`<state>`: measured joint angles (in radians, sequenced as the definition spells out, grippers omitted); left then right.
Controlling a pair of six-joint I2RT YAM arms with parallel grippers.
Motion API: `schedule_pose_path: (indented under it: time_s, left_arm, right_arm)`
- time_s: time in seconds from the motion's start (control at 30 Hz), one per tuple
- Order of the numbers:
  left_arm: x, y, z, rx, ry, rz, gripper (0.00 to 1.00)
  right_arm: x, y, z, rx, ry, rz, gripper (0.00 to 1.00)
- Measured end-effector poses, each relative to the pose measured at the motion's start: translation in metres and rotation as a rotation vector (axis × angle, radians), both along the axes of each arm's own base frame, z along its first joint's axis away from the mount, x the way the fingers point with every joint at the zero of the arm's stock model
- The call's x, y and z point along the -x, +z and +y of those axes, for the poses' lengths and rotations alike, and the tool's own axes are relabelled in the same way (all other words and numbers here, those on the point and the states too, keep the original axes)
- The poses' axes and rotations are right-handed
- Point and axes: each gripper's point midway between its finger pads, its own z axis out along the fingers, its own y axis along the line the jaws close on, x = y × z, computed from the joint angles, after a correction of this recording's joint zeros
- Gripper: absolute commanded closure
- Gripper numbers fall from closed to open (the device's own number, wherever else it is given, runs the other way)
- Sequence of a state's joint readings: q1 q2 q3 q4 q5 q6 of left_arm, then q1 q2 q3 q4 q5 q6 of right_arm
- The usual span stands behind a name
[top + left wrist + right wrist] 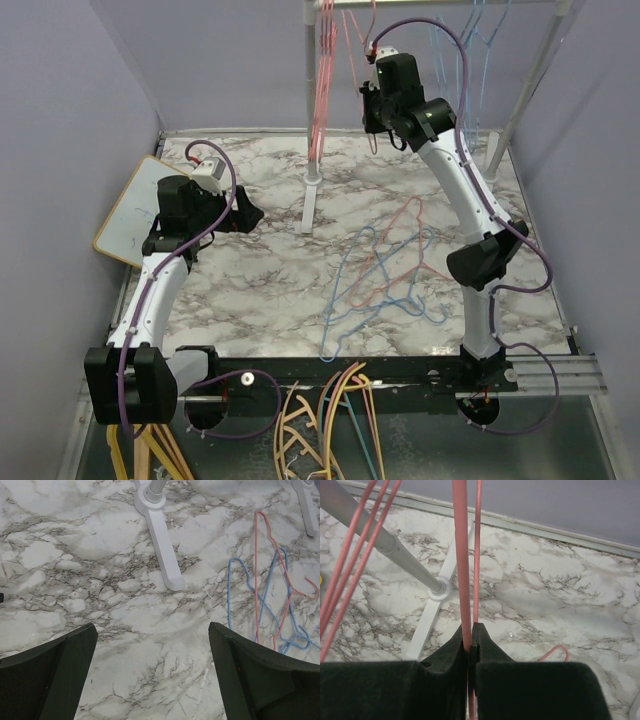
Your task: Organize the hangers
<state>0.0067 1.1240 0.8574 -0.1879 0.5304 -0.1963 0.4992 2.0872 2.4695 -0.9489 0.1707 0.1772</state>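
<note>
My right gripper is raised beside the rack rail, shut on the wire of a pinkish red hanger. In the top view that gripper sits between several pink hangers hung on the left of the rail and blue hangers on the right. A tangle of blue and pink hangers lies flat on the marble table. My left gripper hovers open over bare marble at the left, with nothing between its fingers. The loose pink hanger and blue hanger lie to its right.
The white rack foot stands mid-table, and its grey pole crosses the right wrist view. A whiteboard leans at the table's left edge. Thick yellow and orange hangers lie below the front rail. Purple walls close in on the table.
</note>
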Motion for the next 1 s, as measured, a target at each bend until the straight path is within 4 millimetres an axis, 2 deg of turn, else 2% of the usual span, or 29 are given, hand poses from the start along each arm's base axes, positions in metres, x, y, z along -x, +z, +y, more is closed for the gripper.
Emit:
schedule_pose_path:
  time_s: [0.23, 0.33, 0.37, 0.43, 0.47, 0.5, 0.53, 0.57, 0.67, 0.73, 0.8, 0.87, 0.97, 1.0]
  left_arm:
    - [0.001, -0.004, -0.003, 0.012, -0.011, 0.015, 0.04]
    - [0.002, -0.003, -0.005, 0.022, -0.028, 0.013, 0.04]
    - [0.003, -0.003, -0.007, 0.027, -0.038, 0.011, 0.04]
    - [0.005, -0.005, -0.01, 0.034, -0.057, 0.014, 0.04]
    - [0.007, -0.006, -0.011, 0.032, -0.069, 0.016, 0.03]
    - [0.009, -0.008, -0.012, 0.025, -0.084, 0.02, 0.03]
    - [0.012, -0.011, -0.013, 0.01, -0.107, 0.025, 0.04]
    - [0.014, -0.014, -0.014, 0.0, -0.123, 0.03, 0.04]
    - [0.02, -0.025, -0.02, -0.065, -0.202, 0.073, 0.07]
    - [0.027, -0.034, -0.03, -0.115, -0.279, 0.109, 0.08]
    - [0.037, -0.043, -0.045, -0.164, -0.357, 0.132, 0.07]
    - [0.052, -0.047, -0.062, -0.196, -0.432, 0.142, 0.01]
    - [0.076, -0.048, -0.09, -0.215, -0.552, 0.137, 0.01]
    - [0.079, -0.048, -0.093, -0.215, -0.567, 0.138, 0.01]
  right_arm:
    - [0.007, -0.002, 0.028, 0.016, 0.046, -0.019, 0.98]
    - [0.01, 0.0, 0.04, 0.012, 0.066, -0.03, 0.92]
    - [0.011, 0.0, 0.041, 0.011, 0.07, -0.032, 0.83]
    - [0.012, 0.002, 0.043, 0.01, 0.074, -0.036, 0.46]
    - [0.012, 0.001, 0.043, 0.011, 0.077, -0.035, 0.33]
    - [0.012, 0.001, 0.043, 0.016, 0.08, -0.036, 0.2]
    - [0.012, 0.001, 0.043, 0.016, 0.08, -0.035, 0.14]
    - [0.012, 0.001, 0.042, 0.024, 0.084, -0.036, 0.03]
    - [0.017, 0.003, 0.036, 0.04, 0.079, -0.037, 0.0]
    - [0.029, 0.007, 0.026, 0.051, 0.067, -0.032, 0.0]
    - [0.051, 0.017, 0.01, 0.052, 0.057, -0.034, 0.0]
    - [0.077, 0.03, -0.007, 0.037, 0.052, -0.046, 0.0]
    - [0.125, 0.064, -0.037, -0.024, 0.047, -0.115, 0.0]
    - [0.141, 0.076, -0.047, -0.047, 0.047, -0.141, 0.0]
